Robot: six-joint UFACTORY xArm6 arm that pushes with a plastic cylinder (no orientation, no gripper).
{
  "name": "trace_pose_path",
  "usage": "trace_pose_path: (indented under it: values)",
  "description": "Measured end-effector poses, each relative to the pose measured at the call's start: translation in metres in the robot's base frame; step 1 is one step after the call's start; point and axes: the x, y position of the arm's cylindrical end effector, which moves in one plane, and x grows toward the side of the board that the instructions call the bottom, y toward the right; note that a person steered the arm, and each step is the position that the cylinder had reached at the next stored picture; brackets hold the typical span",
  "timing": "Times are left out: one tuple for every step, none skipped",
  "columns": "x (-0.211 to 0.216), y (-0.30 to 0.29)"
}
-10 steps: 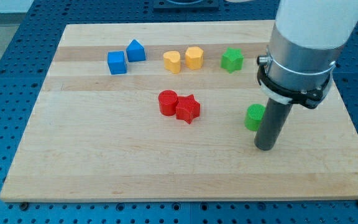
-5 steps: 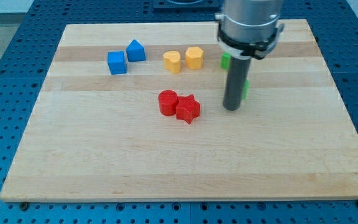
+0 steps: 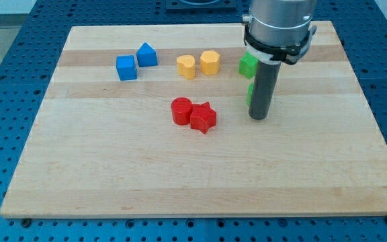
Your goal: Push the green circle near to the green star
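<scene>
The green star (image 3: 246, 65) lies near the view's top, partly covered by my arm's collar. Just below it, a thin sliver of the green circle (image 3: 250, 93) shows at the rod's left edge; the rest is hidden behind the rod. The two green blocks look close together, and I cannot tell if they touch. My tip (image 3: 259, 117) rests on the board just below the green circle, to the right of the red blocks.
A red circle (image 3: 181, 110) and a red star (image 3: 203, 117) touch at mid-board. A yellow heart (image 3: 186, 66) and a yellow hexagon (image 3: 210, 62) lie left of the green star. Two blue blocks (image 3: 126, 67) (image 3: 146, 54) lie at the top left.
The rod has swept up and to the left, carrying the green circle from the board's right side to just under the green star. In the last half second the tip shifted slightly right.
</scene>
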Motion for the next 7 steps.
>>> trace_pose_path:
  values:
    - [0.000,-0.008]
    - [-0.013,-0.011]
    - [-0.034,-0.011]
    - [-0.054,-0.011]
    - [-0.073,-0.011]
    - [-0.075,-0.011]
    - [-0.075,-0.013]
